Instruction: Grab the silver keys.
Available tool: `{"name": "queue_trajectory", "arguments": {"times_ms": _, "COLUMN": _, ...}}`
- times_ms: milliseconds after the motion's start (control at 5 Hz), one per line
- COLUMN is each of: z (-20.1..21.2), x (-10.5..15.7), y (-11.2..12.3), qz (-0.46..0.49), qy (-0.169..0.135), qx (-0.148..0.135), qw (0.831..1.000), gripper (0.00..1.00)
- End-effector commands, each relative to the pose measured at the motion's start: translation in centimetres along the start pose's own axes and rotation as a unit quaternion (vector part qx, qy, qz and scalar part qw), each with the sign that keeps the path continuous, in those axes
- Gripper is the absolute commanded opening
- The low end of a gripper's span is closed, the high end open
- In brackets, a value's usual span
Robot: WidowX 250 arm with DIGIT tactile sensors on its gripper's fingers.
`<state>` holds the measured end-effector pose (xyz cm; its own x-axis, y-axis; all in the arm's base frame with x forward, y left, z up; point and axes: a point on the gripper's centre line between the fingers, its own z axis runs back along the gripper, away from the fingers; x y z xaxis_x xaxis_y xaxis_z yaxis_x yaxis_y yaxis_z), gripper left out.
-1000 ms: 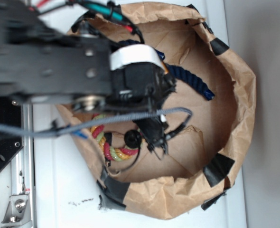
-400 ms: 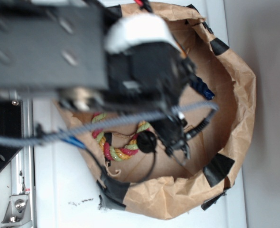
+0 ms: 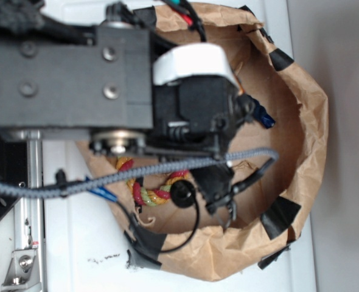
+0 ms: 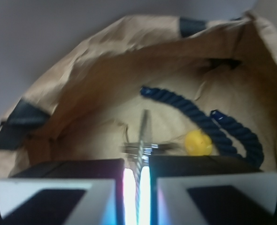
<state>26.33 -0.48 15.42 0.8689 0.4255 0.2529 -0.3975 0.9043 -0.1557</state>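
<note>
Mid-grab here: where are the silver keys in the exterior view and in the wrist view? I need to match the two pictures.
Exterior: not visible; the arm and gripper cover that part of the brown paper bag.
Wrist: silver keys at bottom centre, pinched between the gripper's closed fingers, one key pointing up.
Shared landmark: the dark blue rope inside the bag.

A smooth white tabletop [image 3: 76, 237] lies under everything, with a few small dark specks [image 3: 103, 259] on it. Along its left edge runs a silver aluminium frame rail [image 3: 33, 201]. On the right side stands a plain grey wall [image 3: 344, 146], evenly lit.
</note>
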Motion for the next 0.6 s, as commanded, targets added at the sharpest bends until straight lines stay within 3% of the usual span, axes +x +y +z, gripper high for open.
{"name": "queue_trajectory", "arguments": {"times_ms": 0, "z": 1.99, "x": 1.39, "y": -0.15, "qz": -0.012, "qy": -0.031, "qx": -0.025, "qw": 0.999, "gripper": 0.00}}
{"name": "queue_trajectory", "arguments": {"times_ms": 400, "z": 1.23, "x": 1.75, "y": -0.53, "qz": -0.006, "qy": -0.025, "qx": -0.019, "qw": 0.999, "gripper": 0.00}}
